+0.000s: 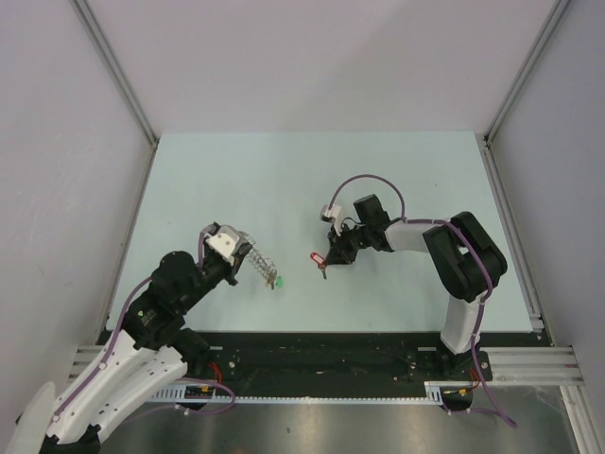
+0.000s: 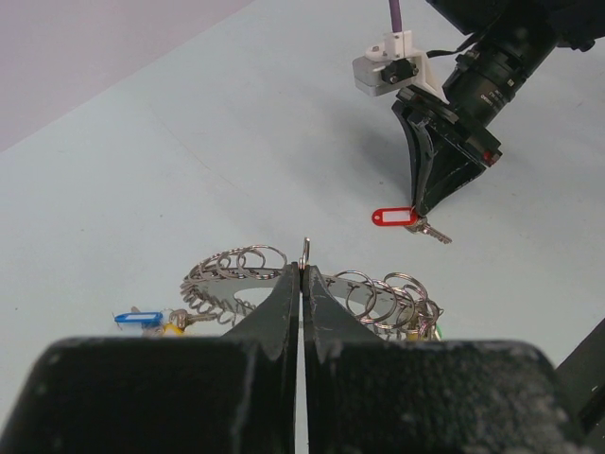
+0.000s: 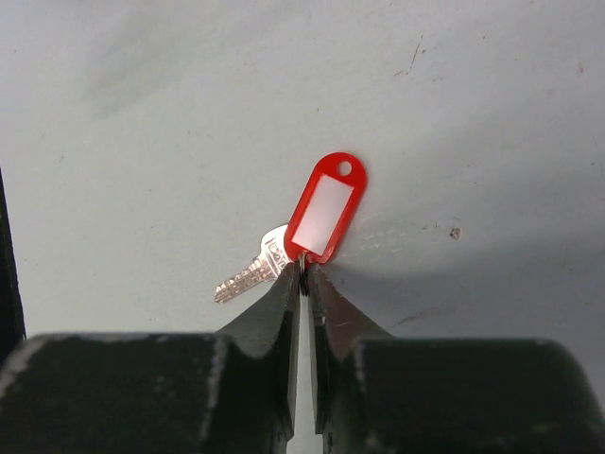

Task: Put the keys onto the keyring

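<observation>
The left gripper [image 2: 302, 270], jaws pressed together, pinches one loop of the keyring [image 2: 222, 274], whose coil droops to either side. The right gripper [image 3: 302, 272] nips the red-tagged key [image 3: 324, 210], well apart from the ring. The blue-tagged key [image 2: 137, 319] seems already threaded, so the red likely remains.

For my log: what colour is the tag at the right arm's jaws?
Red tag, white insert; best in right wrist view.
</observation>
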Robot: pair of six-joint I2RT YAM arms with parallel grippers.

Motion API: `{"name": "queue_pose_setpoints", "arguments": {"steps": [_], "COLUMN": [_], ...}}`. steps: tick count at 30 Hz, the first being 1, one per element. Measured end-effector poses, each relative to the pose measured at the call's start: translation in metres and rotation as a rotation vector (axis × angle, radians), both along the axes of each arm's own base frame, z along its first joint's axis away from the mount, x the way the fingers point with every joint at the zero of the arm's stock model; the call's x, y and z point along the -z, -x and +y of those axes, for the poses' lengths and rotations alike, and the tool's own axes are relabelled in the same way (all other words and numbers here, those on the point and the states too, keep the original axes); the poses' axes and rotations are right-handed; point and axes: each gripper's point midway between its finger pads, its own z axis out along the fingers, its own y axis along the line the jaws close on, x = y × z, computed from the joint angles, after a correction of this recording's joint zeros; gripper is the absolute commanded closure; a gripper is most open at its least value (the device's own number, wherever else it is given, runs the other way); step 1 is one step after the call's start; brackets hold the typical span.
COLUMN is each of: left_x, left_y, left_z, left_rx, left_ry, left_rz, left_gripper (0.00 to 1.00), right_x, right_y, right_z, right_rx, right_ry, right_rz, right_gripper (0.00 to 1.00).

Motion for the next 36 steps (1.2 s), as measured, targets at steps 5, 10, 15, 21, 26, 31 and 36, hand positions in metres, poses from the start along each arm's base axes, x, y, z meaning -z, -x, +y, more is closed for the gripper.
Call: {"name": "queue_pose_setpoints", "arguments": {"steps": [5, 10, 15, 21, 26, 31, 36], "left_x": [0.000, 0.000, 0.000, -0.001, 0.004, 0.003, 0.001], "left_y": [0.000, 0.000, 0.000, 0.003, 0.005, 0.003, 0.004], "left_z": [0.000, 0.000, 0.000, -0.005, -0.013, -0.023, -0.025], "left_rx": [-0.001, -0.001, 0.003, 0.038, 0.083, 0.123, 0.130], "left_ry": [0.000, 0.000, 0.001, 0.001, -0.015, -0.024, -0.019], "left_rz": [0.000, 0.000, 0.000, -0.003, 0.013, 0.039, 0.045], "left_gripper": [1.00, 1.00, 0.99, 1.00, 1.00, 1.00, 1.00], "right_x": [0.000, 0.000, -0.016, -0.073, -0.134, -0.165, -0.130], "right_y": [0.002, 0.005, 0.010, 0.018, 0.030, 0.037, 0.038], "right_z": [0.000, -0.002, -0.005, 0.002, 0.001, -0.001, 0.005], "right_rx": [-0.007, -0.013, -0.014, -0.030, -0.001, 0.034, 0.071], "right_ry": [0.002, 0.013, 0.050, 0.058, 0.040, 0.049, 0.090], "right_rz": [0.005, 0.010, -0.030, -0.216, -0.396, -0.474, -0.357], "right_gripper": [1.00, 1.00, 1.00, 1.00, 1.00, 1.00, 1.00]}}
